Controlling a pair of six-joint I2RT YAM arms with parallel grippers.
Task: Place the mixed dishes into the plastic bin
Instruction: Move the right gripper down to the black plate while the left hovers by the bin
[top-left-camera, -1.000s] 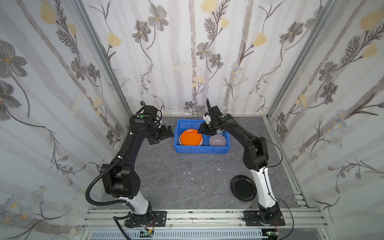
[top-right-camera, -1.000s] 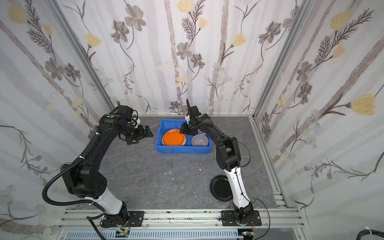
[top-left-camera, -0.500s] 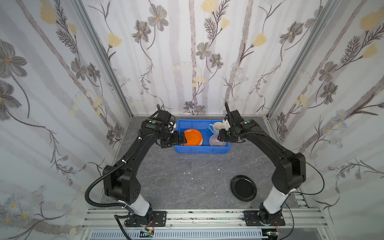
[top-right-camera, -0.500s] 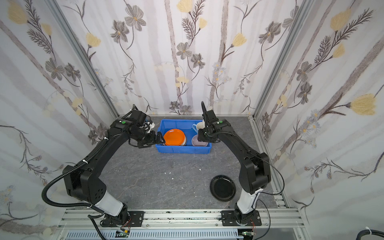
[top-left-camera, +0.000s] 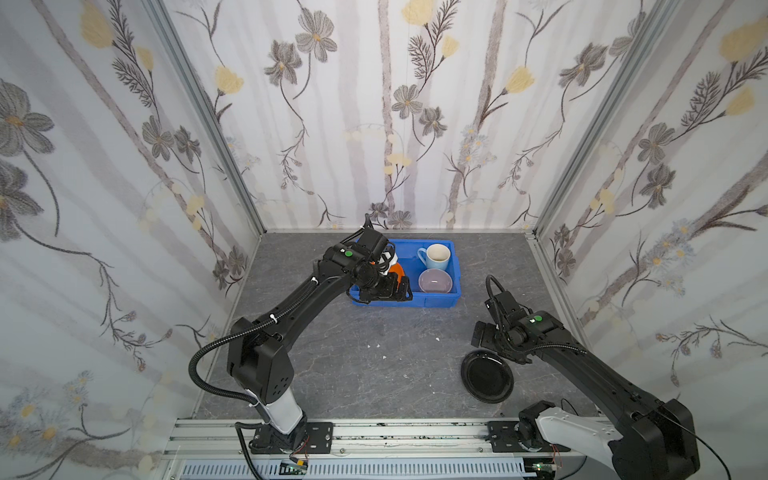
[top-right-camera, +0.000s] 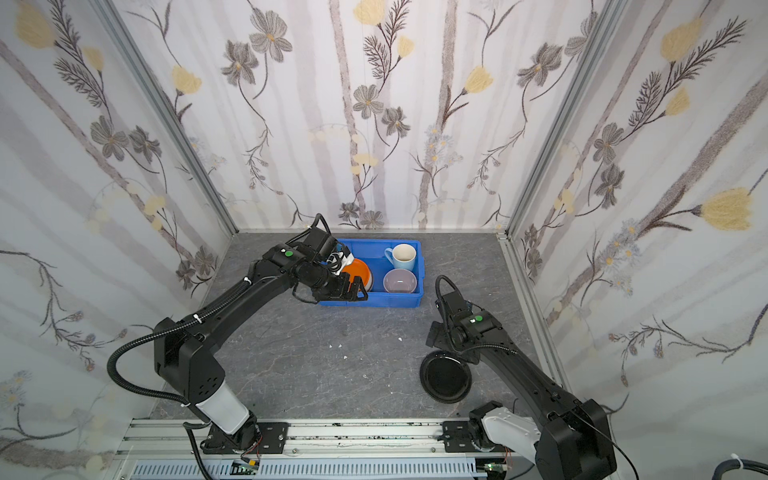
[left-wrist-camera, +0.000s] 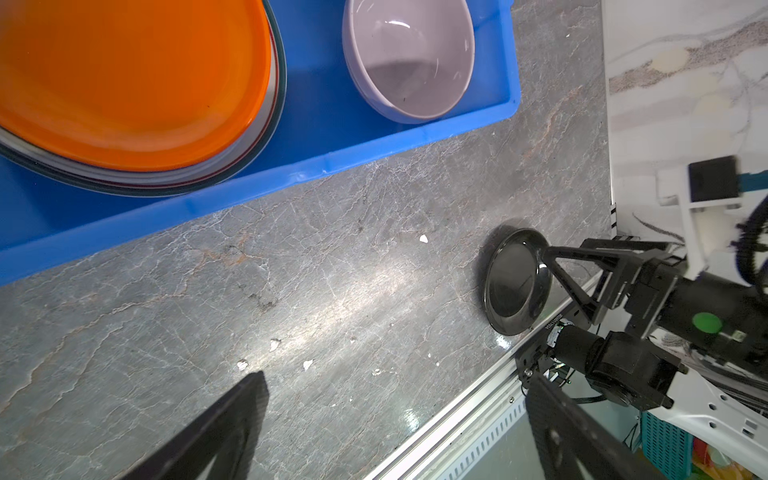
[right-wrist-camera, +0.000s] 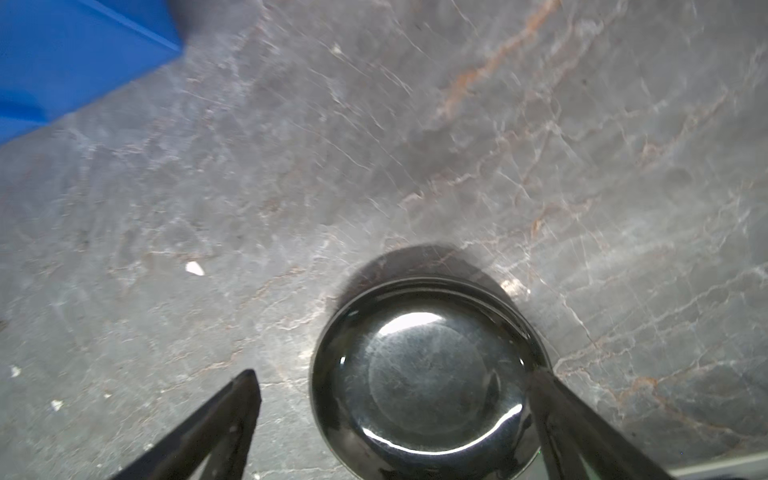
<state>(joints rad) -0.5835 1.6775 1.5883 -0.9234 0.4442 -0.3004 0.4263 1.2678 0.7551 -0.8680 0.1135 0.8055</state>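
Note:
The blue plastic bin (top-left-camera: 436, 300) (top-right-camera: 374, 300) (left-wrist-camera: 291, 174) stands at the back of the table. Inside it, an orange plate (top-left-camera: 398, 269) (top-right-camera: 358, 270) (left-wrist-camera: 124, 83) tops a stack of plates, next to a lilac bowl (top-left-camera: 435, 280) (top-right-camera: 400, 280) (left-wrist-camera: 409, 54) and an upright light blue mug (top-left-camera: 436, 256) (top-right-camera: 403, 256). A glossy black plate (top-left-camera: 487, 376) (top-right-camera: 445, 376) (left-wrist-camera: 515, 282) (right-wrist-camera: 424, 386) lies on the table at the front right. My left gripper (top-left-camera: 388, 296) (top-right-camera: 345, 296) (left-wrist-camera: 395, 386) hovers open and empty over the bin's front left wall. My right gripper (top-left-camera: 478, 336) (top-right-camera: 432, 334) (right-wrist-camera: 395, 374) hangs open just above the black plate, its fingers either side of it.
Small white crumbs (top-left-camera: 376, 345) dot the grey stone tabletop (top-left-camera: 374, 374). Flowered walls close in the back and both sides. An aluminium rail (top-left-camera: 395, 432) runs along the front edge, close to the black plate.
My right gripper has let go of the mug in the bin, opened wide and swung to the front right over the black plate. My left gripper has moved right, over the bin's front wall.

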